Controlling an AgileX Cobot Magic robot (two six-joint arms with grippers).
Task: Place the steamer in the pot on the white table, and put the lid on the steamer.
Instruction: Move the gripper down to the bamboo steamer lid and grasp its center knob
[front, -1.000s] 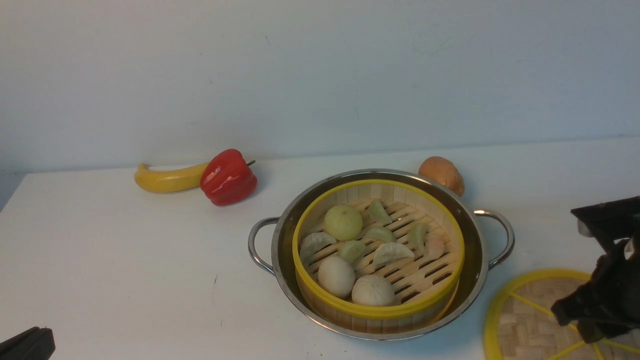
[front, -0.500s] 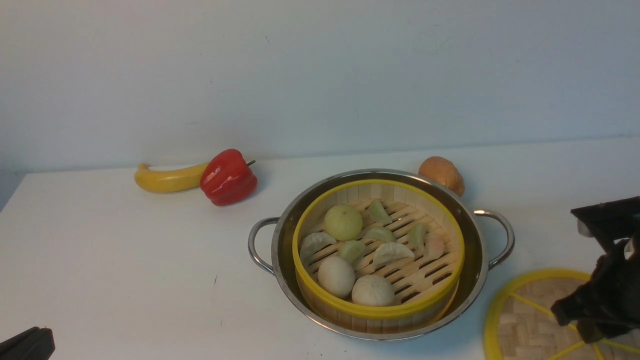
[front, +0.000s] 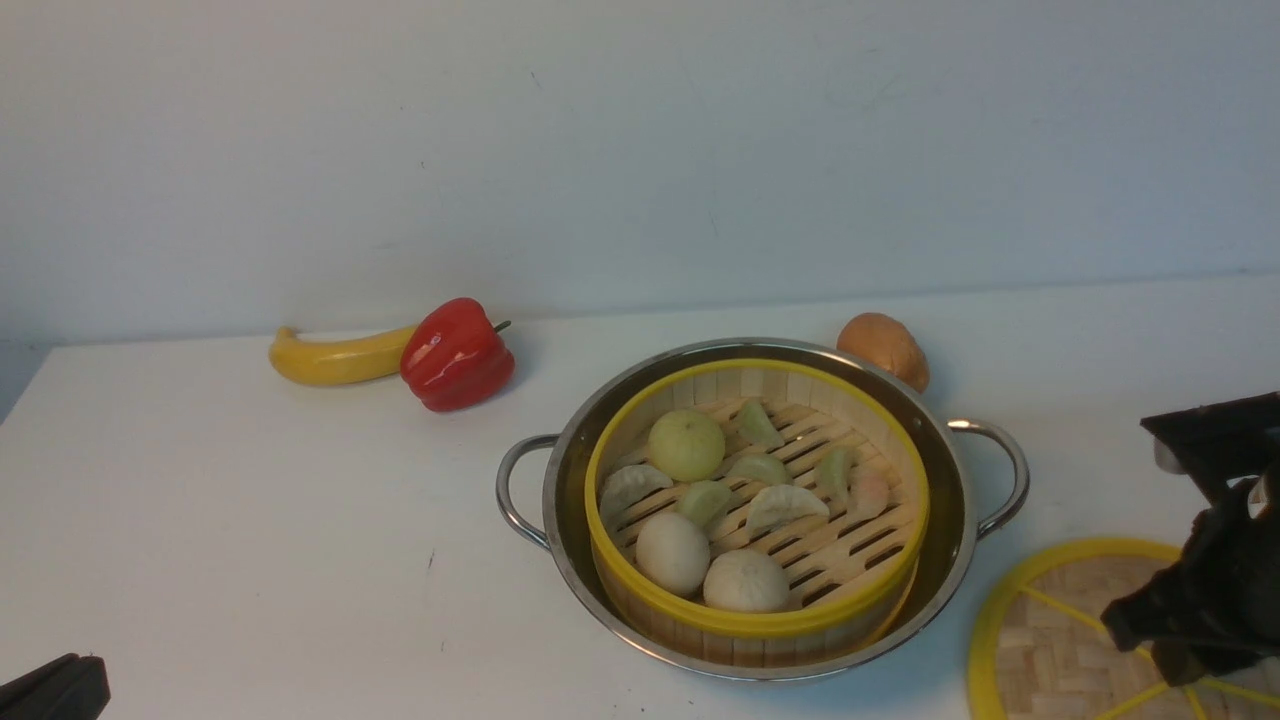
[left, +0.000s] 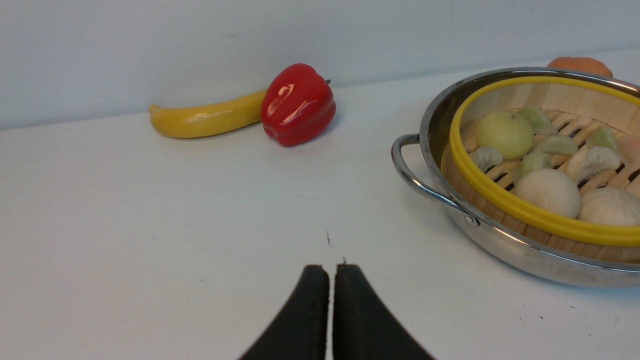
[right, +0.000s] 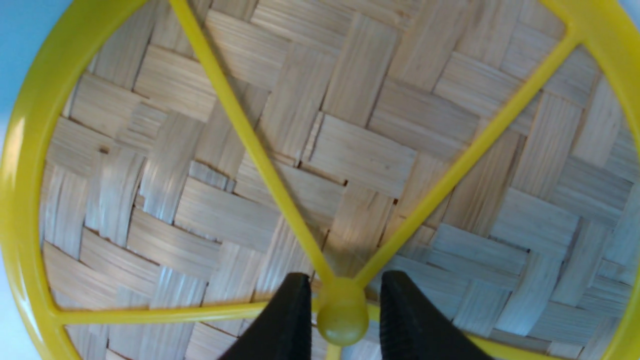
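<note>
The steamer (front: 700, 625), holding dumplings and buns, sits inside the pot (front: 556, 470) on the white table (front: 250, 520). The lid (front: 1040, 640) lies flat on the table to the right of the pot. My right gripper (right: 345, 276) is low over the lid (right: 350, 150). Its jaws stand on either side of the yellow centre knob (right: 343, 312), one touching it and the other with a narrow gap. My left gripper (left: 330, 270) is shut and empty, above bare table left of the pot (left: 500, 240). The steamer also shows in the left wrist view (left: 525, 217).
A banana (front: 330, 358) and a red bell pepper (front: 455, 355) lie at the back left near the wall. A brown bun (front: 885, 348) sits just behind the pot. The pot's loop handles (front: 515, 490) stick out to both sides.
</note>
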